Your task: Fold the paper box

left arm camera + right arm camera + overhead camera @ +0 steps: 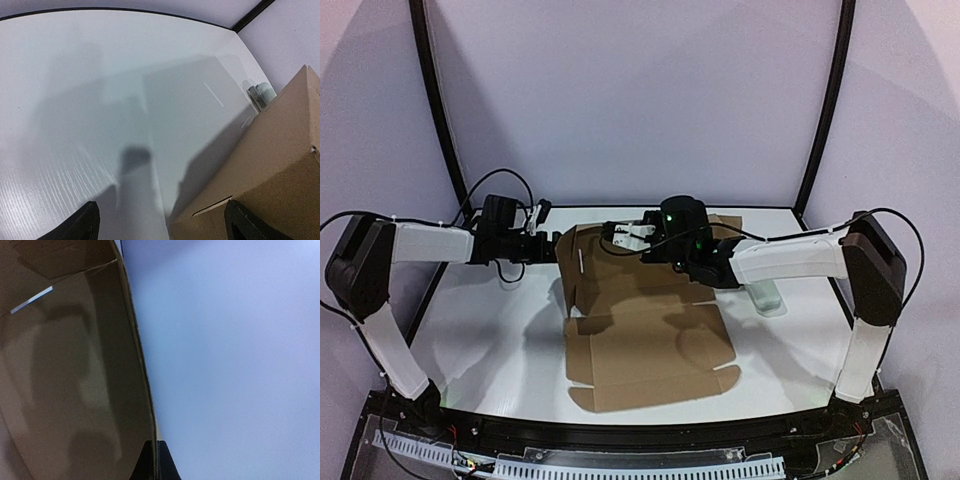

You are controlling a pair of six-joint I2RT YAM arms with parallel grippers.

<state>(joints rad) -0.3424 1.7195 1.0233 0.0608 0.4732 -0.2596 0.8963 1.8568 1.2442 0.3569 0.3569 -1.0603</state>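
The paper box [650, 345] is a brown corrugated mailer lying in the middle of the table, its near panel flat and its far and left walls raised. My right gripper [616, 236] reaches over it from the right. In the right wrist view this gripper [156, 462] is shut on the thin top edge of a raised wall [70, 390], whose inside shows a small slit. My left gripper [550, 246] hovers at the box's far left corner. In the left wrist view it [162, 227] stands open, its right finger [245, 225] in front of the slotted cardboard wall [280, 150].
A small pale grey-green case [770, 296] lies on the white table [490, 340] to the right of the box, under the right forearm; it also peeks out behind the cardboard as the case [261, 94]. Black frame posts and purple walls ring the table.
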